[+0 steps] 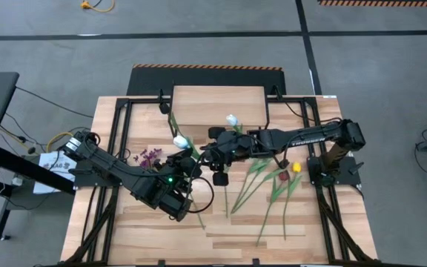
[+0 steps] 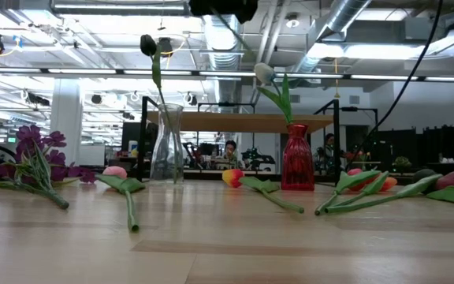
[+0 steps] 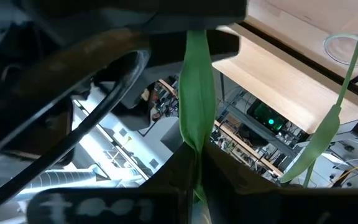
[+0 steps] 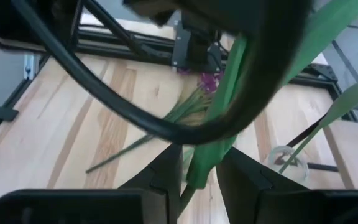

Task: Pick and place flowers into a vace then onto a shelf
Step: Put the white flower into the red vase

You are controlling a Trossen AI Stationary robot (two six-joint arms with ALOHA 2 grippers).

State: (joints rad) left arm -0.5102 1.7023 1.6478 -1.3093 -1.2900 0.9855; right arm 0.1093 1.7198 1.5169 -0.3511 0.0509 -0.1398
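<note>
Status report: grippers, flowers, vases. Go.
Left gripper shut on a green stem. Right gripper part open around another stem. One flower each in clear vase and red vase.

red vase [image 2: 298,157], purple sprig [image 2: 36,151], green stems [image 2: 268,194]

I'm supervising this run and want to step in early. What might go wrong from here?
1. The left gripper is shut on a green stem, and in the high view the right gripper crowds close beside it. The arms might collide or tear the stem.
2. The clear vase is tall and narrow, with a dark tulip leaning in it. A tug or bump could tip it.
</note>
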